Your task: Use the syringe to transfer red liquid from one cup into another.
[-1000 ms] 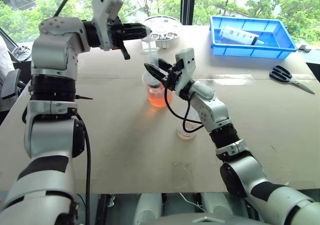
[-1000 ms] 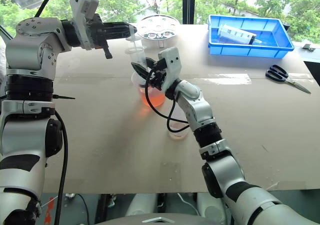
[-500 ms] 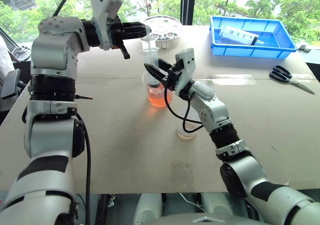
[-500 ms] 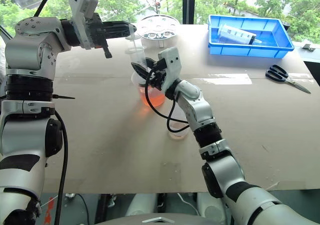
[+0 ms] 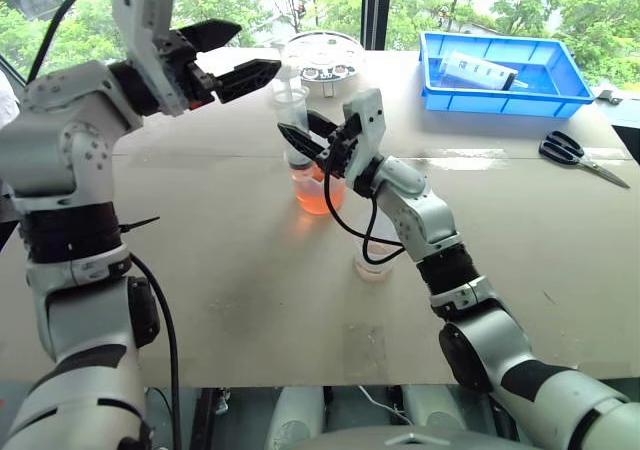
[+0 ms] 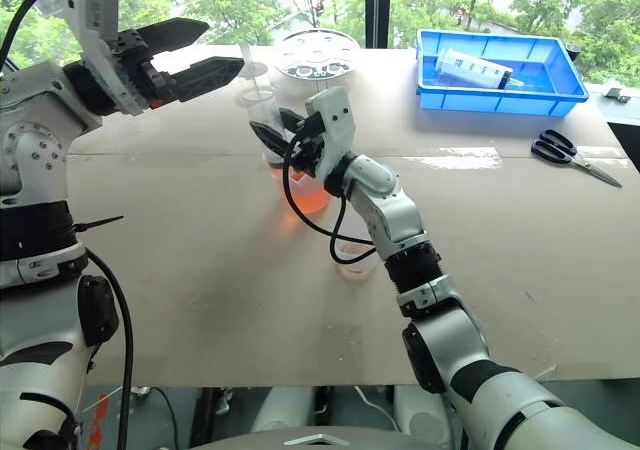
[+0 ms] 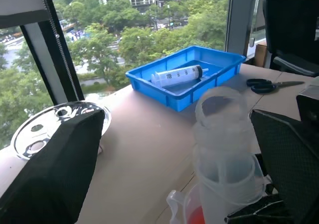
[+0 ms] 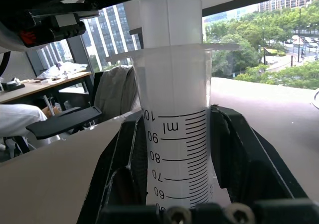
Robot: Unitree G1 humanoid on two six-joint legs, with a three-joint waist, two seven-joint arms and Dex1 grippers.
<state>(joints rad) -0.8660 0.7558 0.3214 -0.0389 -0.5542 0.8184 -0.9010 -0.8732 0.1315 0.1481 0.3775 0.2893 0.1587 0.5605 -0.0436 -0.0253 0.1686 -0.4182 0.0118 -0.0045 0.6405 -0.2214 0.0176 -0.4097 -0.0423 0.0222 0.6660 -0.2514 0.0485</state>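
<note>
**Syringe upright in the beaker, right claw clamped on the barrel, left claw spread and clear of the plunger**

The syringe (image 5: pixel 297 120) stands with its long axis near vertical, tip down in the larger beaker (image 5: pixel 318 188). The right gripper (image 5: pixel 318 140) is closed on the barrel; the right wrist view shows black fingers (image 8: pixel 249 154) pressed to both sides of the graduated wall. The plunger's ring end (image 6: pixel 248 70) rises above the barrel. The left gripper (image 6: pixel 205 52) lies beside that ring, on the robot's left and about level with it, jaws wide apart and holding nothing. It is the nearer free claw to the plunger.

The smaller cup (image 5: pixel 374 258) sits on the table (image 5: pixel 250 270) nearer the robot, apart from the beaker.

Materials: the barrel is clear rigid plastic, smooth, with black printed marks. The beaker is thin clear plastic with a spout, holding the red liquid (image 5: pixel 320 196) in its lower part. How much liquid the barrel holds cannot be judged. The tabletop is matte and flat.
</note>
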